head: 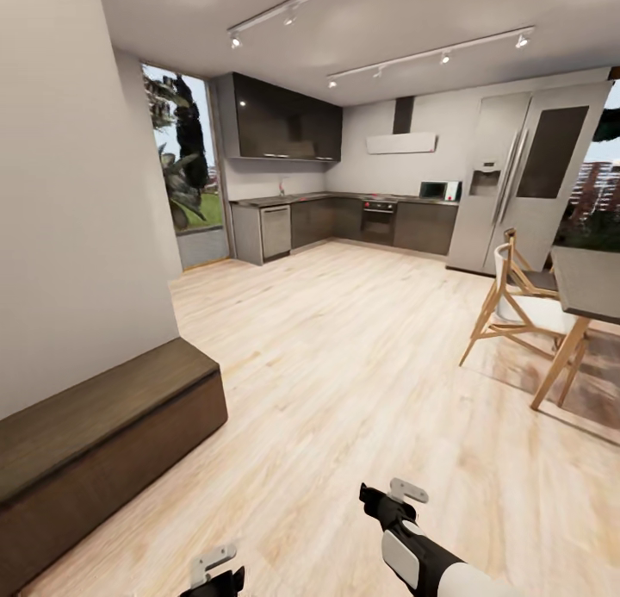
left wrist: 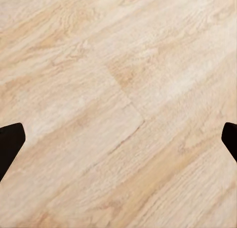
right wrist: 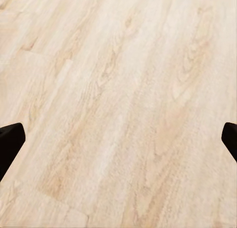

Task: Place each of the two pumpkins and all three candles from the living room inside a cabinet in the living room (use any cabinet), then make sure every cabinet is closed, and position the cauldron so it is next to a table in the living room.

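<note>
Pale wood-plank floor [right wrist: 118, 104] below; two dark jaws spread wide apart, holding nothing.

Home kitchen — fridge [head: 508, 179], oven [head: 379, 220]

The head camera stands high and looks forward and down across an open room: the long dark-brown cabinet [head: 103, 433] lies close along the wall, a table [head: 590, 282] with a wooden chair [head: 517, 300] sits across from it, and the kitchen [head: 344, 218] is well off at the back. Both wrist cameras face straight down at the pale wood floor [left wrist: 118, 104] from near it, each with dark fingertips [right wrist: 10, 141] at its edges. All three views share that floor [head: 344, 382].
</note>
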